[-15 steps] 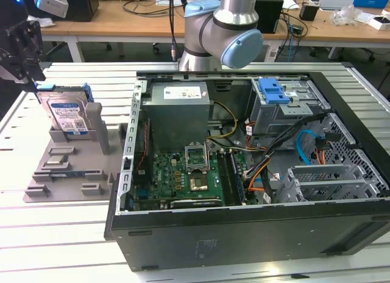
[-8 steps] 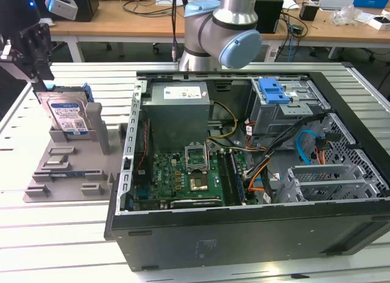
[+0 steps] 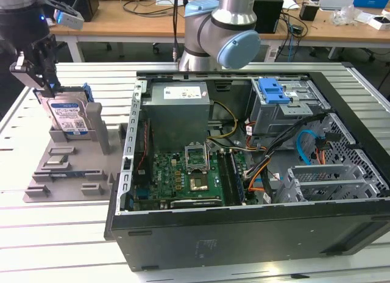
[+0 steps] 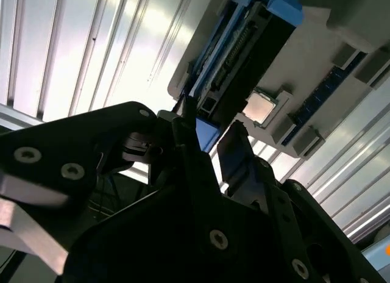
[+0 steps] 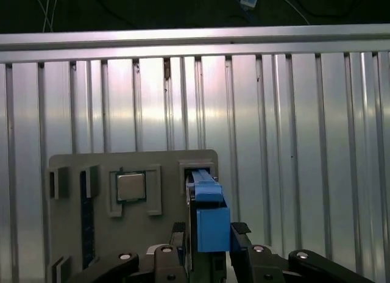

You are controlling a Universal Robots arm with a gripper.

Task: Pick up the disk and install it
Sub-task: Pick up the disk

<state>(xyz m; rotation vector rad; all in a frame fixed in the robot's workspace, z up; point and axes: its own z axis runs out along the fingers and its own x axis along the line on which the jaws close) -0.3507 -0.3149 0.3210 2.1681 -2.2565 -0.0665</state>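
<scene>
Ribbed aluminium worktop [image 3: 61, 234] in a lab carries the scene, with cluttered desks [image 3: 122, 17] behind it. On the exterior view's left, the disk [image 3: 68, 115] stands on edge in a slot of a grey fixture tray [image 3: 67, 173], its blue-and-white label facing the camera and a blue side rail along its edge.

The black claw [image 3: 49, 88] sits down over the drive's upper end. In the first wrist view the claw [image 5: 210, 231] is still part open, one finger [image 5: 180, 234] on each side of the disk and not closed on it. In the second wrist view the fingers stand apart around the disk's end, and the disk [image 4: 244, 45] runs away from them into the tray. The drive is seated in its slot, not lifted.

Beside the slot, a square silver processor chip [image 5: 130, 186] lies in its own recess of the tray.

Near the tray, toward the exterior view's right, lies an open computer case [image 3: 244, 234] on its side, showing a green motherboard [image 3: 177, 173], a grey power supply [image 3: 180, 97] and a blue plastic latch [image 3: 273, 91] on the drive cage. The arm's [image 3: 225, 21] grey and light-blue joints rise behind the case.
</scene>
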